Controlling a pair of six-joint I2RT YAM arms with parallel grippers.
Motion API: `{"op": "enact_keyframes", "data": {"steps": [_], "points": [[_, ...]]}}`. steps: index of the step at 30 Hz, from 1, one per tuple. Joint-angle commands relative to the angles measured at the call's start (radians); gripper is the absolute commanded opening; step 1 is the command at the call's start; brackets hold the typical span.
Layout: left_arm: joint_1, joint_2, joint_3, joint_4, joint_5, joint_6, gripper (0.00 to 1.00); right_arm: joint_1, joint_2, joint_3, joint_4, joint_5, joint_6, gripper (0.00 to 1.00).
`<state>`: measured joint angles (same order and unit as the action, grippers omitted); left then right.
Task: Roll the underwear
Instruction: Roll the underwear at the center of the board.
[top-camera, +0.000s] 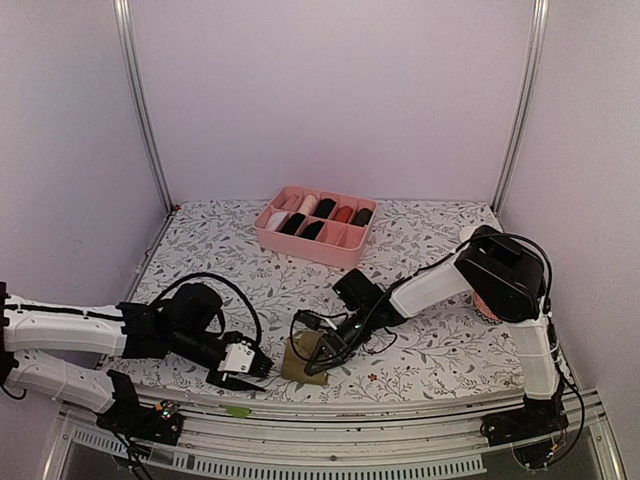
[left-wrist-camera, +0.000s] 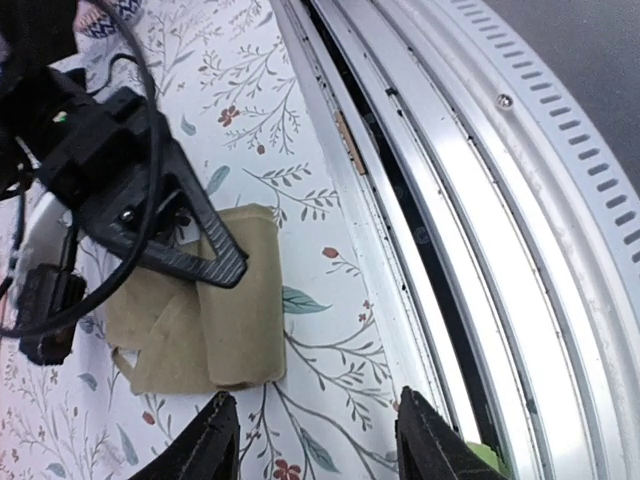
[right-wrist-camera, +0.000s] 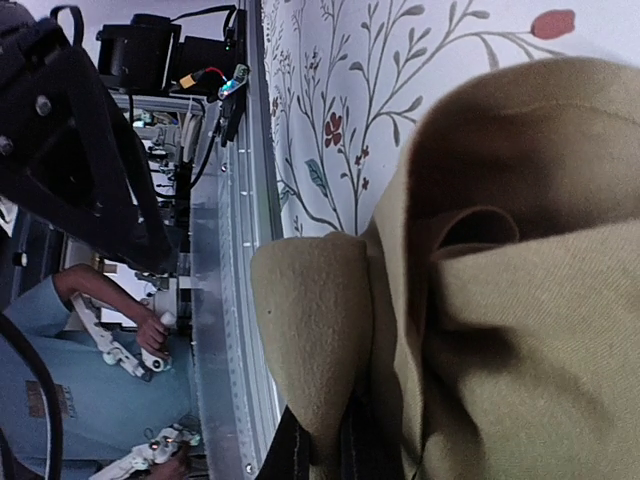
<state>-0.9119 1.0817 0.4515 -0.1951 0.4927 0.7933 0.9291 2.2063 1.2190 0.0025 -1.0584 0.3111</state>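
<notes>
Floral cloth (top-camera: 430, 340) ends at the metal rail (left-wrist-camera: 450, 200), just beside your left gripper (left-wrist-camera: 315, 440), which stands open and empty. The underwear (left-wrist-camera: 240, 310) lies just ahead of its fingertips, not touching them. Your right gripper (right-wrist-camera: 320, 455) is clamped tight on a fold of it. Bare cloth stretches beyond, with the box (top-camera: 310, 245) well apart.

The top cam is sitting high up behind both arm bases, looking down and forward over the whole floral table (top-camera: 420, 240) from pretty far back. The left wrist cam is hanging low by the front rail (left-wrist-camera: 450, 200), looking down at the olive underwear (left-wrist-camera: 240, 320) from close range with its own fingers (left-wrist-camera: 205, 445) poking in at the bottom. The right wrist cam is shooting sideways along the table edge with that same fabric practically filling its frame, so all three are sharing that one piece.
</notes>
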Motion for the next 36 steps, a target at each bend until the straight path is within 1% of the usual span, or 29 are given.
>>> {"op": "enact_keyframes", "data": {"steps": [1, 4, 8, 11, 13, 16, 18, 21, 22, 23, 24, 25, 26, 27, 29, 31, 36], "points": [[-0.112, 0.180, 0.047, 0.179, -0.187, -0.057, 0.53, -0.008, 0.107, 0.029, -0.080, -0.025, 0.078, 0.00], [-0.133, 0.287, 0.093, 0.249, -0.241, -0.070, 0.51, -0.009, 0.118, 0.029, -0.090, -0.025, 0.093, 0.00], [-0.144, 0.351, 0.107, 0.324, -0.249, -0.035, 0.51, -0.009, 0.133, 0.040, -0.105, -0.026, 0.104, 0.00], [-0.151, 0.416, 0.125, 0.331, -0.285, -0.016, 0.49, -0.012, 0.133, 0.048, -0.111, -0.025, 0.110, 0.00], [-0.152, 0.464, 0.143, 0.298, -0.299, -0.002, 0.44, -0.011, 0.133, 0.049, -0.111, -0.021, 0.114, 0.00], [-0.153, 0.504, 0.160, 0.263, -0.332, 0.012, 0.30, -0.017, 0.132, 0.049, -0.108, -0.007, 0.117, 0.00], [-0.147, 0.529, 0.178, 0.234, -0.355, 0.013, 0.25, -0.018, 0.110, 0.043, -0.094, -0.004, 0.117, 0.00], [-0.126, 0.564, 0.206, 0.146, -0.370, 0.006, 0.13, -0.028, 0.076, 0.035, -0.076, 0.012, 0.105, 0.00], [-0.118, 0.562, 0.209, 0.121, -0.354, 0.007, 0.10, -0.032, 0.064, 0.034, -0.072, 0.018, 0.106, 0.00], [-0.110, 0.554, 0.212, 0.100, -0.338, 0.009, 0.05, -0.038, 0.051, 0.032, -0.072, 0.030, 0.105, 0.03], [-0.105, 0.544, 0.212, 0.077, -0.321, 0.013, 0.03, -0.045, 0.029, 0.028, -0.070, 0.046, 0.102, 0.08], [-0.100, 0.532, 0.216, 0.047, -0.295, 0.021, 0.02, -0.050, 0.002, 0.019, -0.071, 0.070, 0.097, 0.14], [-0.094, 0.524, 0.223, 0.019, -0.266, 0.028, 0.00, -0.058, -0.034, 0.007, -0.070, 0.115, 0.081, 0.17], [-0.086, 0.520, 0.235, -0.019, -0.222, 0.031, 0.00, -0.065, -0.082, -0.001, -0.062, 0.170, 0.070, 0.18], [-0.066, 0.532, 0.274, -0.111, -0.134, 0.040, 0.00, -0.069, -0.196, -0.086, -0.016, 0.294, 0.051, 0.18], [-0.042, 0.571, 0.343, -0.217, -0.060, 0.045, 0.00, -0.069, -0.305, -0.179, 0.024, 0.397, 0.025, 0.26], [0.074, 0.703, 0.552, -0.441, 0.141, 0.053, 0.00, -0.061, -0.469, -0.293, -0.035, 0.520, -0.072, 0.34]]}}
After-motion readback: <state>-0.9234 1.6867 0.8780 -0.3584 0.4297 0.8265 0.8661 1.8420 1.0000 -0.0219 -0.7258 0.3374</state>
